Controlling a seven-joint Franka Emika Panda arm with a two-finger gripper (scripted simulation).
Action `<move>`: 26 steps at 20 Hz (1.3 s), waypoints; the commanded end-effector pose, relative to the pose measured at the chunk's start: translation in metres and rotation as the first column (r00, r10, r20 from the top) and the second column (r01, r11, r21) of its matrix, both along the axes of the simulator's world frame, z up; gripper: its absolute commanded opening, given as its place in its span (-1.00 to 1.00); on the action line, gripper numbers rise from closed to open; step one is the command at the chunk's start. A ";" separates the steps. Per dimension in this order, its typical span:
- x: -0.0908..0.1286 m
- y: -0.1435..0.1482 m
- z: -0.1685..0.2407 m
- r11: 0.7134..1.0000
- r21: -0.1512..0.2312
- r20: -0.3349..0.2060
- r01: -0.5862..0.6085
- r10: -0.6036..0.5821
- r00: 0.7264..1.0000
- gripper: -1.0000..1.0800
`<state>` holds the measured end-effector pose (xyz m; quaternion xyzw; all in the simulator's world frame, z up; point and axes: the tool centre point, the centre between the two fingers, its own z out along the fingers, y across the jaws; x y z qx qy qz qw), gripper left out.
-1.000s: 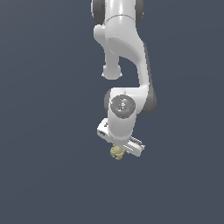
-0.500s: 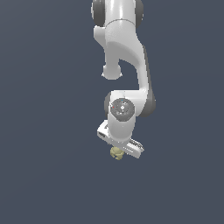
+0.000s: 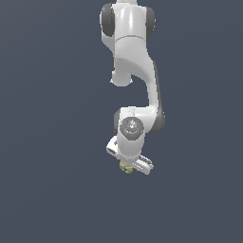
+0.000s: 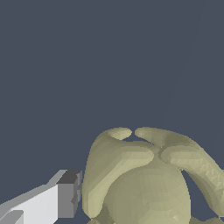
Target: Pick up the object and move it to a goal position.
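The white jointed robot arm (image 3: pixel 135 71) hangs down from the twelve o'clock edge of the exterior view, its white gripper (image 3: pixel 128 166) at the lowest point. The small, lumpy olive-yellow object (image 3: pixel 126 167) sits tucked under the gripper body, at about six o'clock from the round wrist joint (image 3: pixel 131 129). In the wrist view the object (image 4: pixel 148 183) fills the foreground, with one grey-tipped finger (image 4: pixel 65 194) just beside its flank; the other finger is out of sight, so I cannot tell whether the gripper clamps it
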<state>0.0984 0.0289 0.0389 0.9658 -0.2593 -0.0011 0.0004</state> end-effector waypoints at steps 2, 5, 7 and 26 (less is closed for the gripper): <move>0.002 0.000 0.001 1.000 0.000 0.002 0.000 0.000 1.000 0.92; 0.002 0.000 0.001 1.000 0.000 0.002 0.000 0.000 1.000 -1.00; 0.002 0.000 0.001 1.000 0.000 0.002 0.000 0.000 1.000 -1.00; -0.018 -0.001 0.001 1.000 0.000 0.002 0.000 0.000 1.000 -1.00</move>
